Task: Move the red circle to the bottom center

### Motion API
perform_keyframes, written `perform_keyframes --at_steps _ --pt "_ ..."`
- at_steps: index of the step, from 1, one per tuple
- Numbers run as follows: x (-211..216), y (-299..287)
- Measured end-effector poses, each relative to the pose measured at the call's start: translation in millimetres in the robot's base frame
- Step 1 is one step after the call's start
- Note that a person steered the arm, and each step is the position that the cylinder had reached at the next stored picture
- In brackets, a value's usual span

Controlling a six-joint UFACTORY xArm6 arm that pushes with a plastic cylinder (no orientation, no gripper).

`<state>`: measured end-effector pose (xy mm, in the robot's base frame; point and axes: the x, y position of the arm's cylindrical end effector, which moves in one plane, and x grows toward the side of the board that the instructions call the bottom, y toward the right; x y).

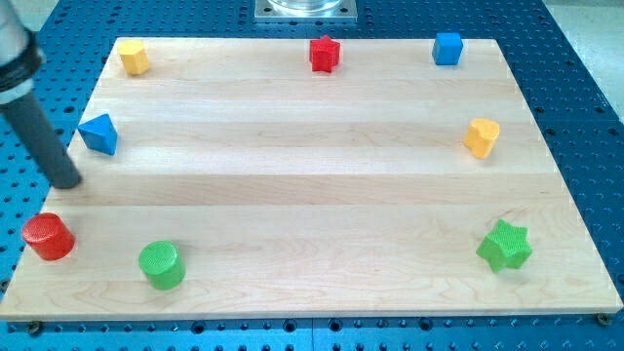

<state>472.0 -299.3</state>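
The dark rod slants in from the view's top left corner, leaning down toward the right, and my tip (pixel 67 181) meets the surface at its lower end near the view's left edge

The dark rod (pixel 39 127) runs off the frame's upper left corner, its upper part cut away. A grey metal mount (pixel 306 9) at top centre is cropped by the top edge, and the perforated blue table (pixel 585 88) runs past every edge.
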Motion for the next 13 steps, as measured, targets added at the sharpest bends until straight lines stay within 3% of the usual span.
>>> perform_keyframes --at_steps 2,4,11,13 --pt "7 -5" --pt "76 -2" --pt "79 143" --pt "119 256"
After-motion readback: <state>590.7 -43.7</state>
